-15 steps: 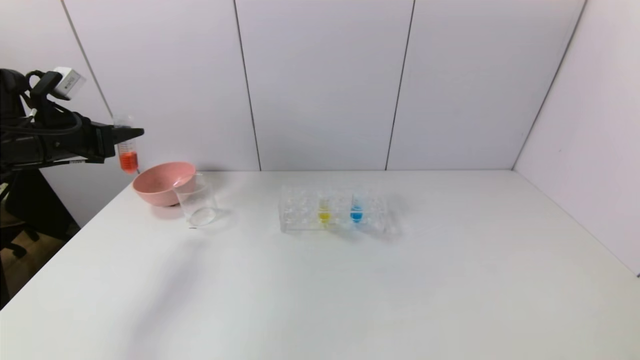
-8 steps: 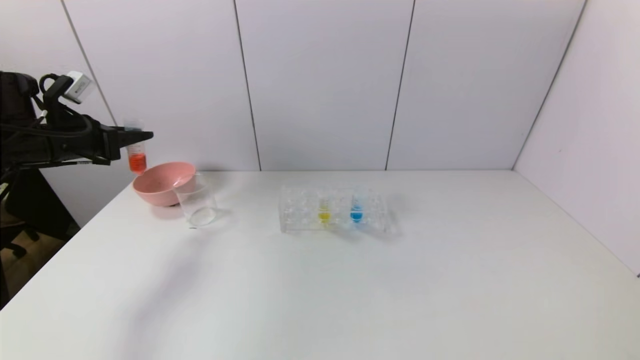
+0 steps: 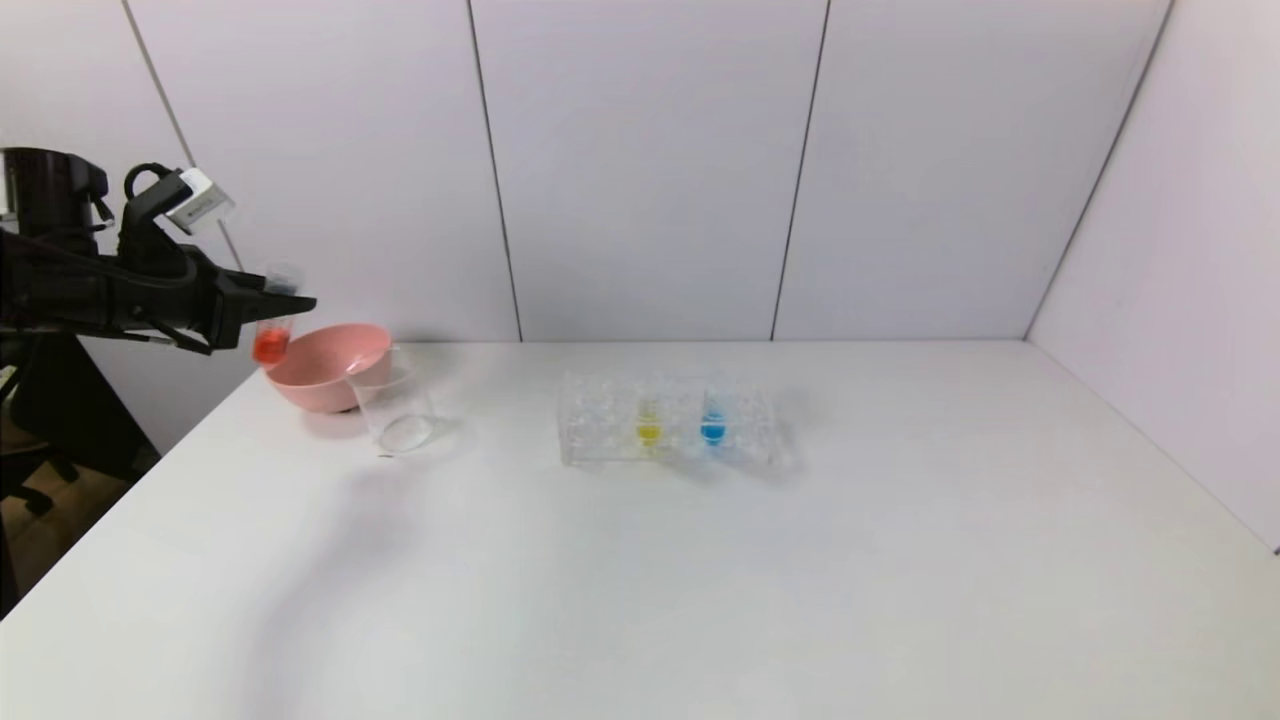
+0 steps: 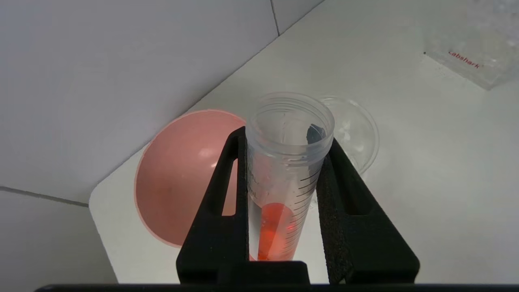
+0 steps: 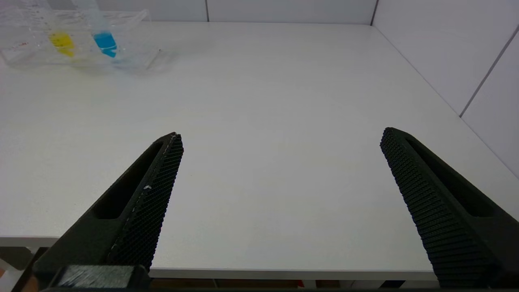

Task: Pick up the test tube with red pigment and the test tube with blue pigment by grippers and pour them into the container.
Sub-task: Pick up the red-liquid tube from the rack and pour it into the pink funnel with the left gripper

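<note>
My left gripper [image 3: 285, 298] is shut on the test tube with red pigment [image 3: 270, 342], held in the air above the left rim of the pink bowl and tilted. In the left wrist view the tube [image 4: 284, 178] sits between the black fingers [image 4: 227, 182], its open mouth towards the clear beaker [image 4: 357, 129]. The beaker [image 3: 392, 405] stands on the table just right of the bowl. The test tube with blue pigment [image 3: 712, 422] stands in the clear rack; it also shows in the right wrist view [image 5: 103, 38]. My right gripper [image 5: 279, 142] is open, empty, at the table's near edge.
A pink bowl [image 3: 325, 370] stands at the table's back left corner, touching the beaker. A clear tube rack [image 3: 668, 420] at mid-table also holds a yellow-liquid tube [image 3: 648, 425]. White walls close the back and right sides.
My left gripper has moved slightly down with the red tube, still by the bowl's left rim, and the tube has tilted. The right arm has not moved.
</note>
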